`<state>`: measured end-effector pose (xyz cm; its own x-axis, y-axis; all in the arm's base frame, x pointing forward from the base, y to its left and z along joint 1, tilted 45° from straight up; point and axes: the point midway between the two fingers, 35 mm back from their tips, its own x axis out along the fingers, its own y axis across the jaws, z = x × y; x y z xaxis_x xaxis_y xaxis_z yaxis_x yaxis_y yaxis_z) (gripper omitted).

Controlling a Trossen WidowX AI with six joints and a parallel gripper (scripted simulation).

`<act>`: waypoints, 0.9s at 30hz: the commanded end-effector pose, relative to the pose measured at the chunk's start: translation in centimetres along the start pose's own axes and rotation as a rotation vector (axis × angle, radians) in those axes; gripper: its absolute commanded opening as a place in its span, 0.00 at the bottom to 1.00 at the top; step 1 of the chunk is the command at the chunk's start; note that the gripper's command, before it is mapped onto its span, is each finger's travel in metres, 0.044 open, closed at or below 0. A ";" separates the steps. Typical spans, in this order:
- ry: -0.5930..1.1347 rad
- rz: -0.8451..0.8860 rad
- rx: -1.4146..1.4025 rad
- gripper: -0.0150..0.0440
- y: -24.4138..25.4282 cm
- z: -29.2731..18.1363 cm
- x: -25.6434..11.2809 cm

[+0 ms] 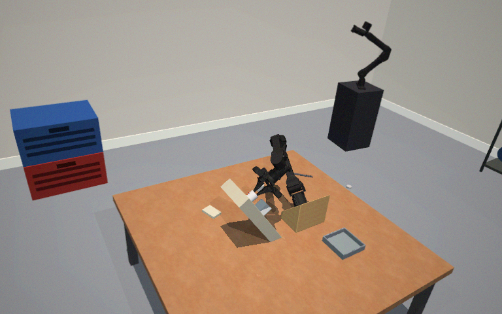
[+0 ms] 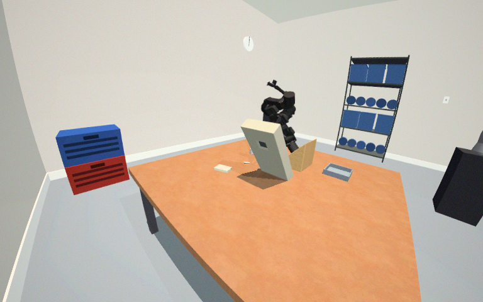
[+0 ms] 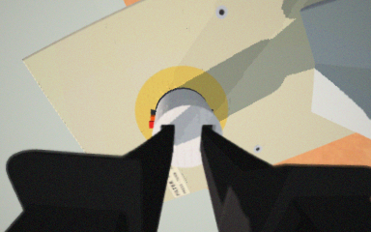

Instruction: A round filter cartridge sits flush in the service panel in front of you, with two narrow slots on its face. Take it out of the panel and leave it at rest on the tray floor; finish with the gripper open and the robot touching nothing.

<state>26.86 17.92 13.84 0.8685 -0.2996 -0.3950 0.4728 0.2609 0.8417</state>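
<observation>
The cream service panel (image 1: 259,220) (image 2: 272,153) (image 3: 92,97) stands tilted on the table. The white round cartridge (image 1: 251,195) (image 3: 187,116) sticks out of the panel's face inside a yellow ring, with its side wall showing; its inner end is hidden in the hole. My gripper (image 1: 255,191) (image 3: 186,131) is shut on the cartridge, fingertips at its outer face; the slots are hidden. In the exterior view the panel hides the cartridge and fingers. The blue-grey tray (image 1: 332,250) (image 2: 334,177) is empty, away to the right of the panel.
A tan upright barrier (image 1: 312,214) (image 2: 307,156) stands between panel and tray, close to the arm's base. A blue-grey and white object (image 1: 262,205) (image 3: 338,39) is beside the panel's face. A small cream block (image 1: 211,211) (image 2: 222,168) lies left of the panel.
</observation>
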 end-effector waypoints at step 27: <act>0.030 0.006 -0.020 0.25 -4.9 2.4 -1.8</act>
<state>22.95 15.62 11.48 0.8696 -0.2748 -0.4102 0.4824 0.2959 0.8245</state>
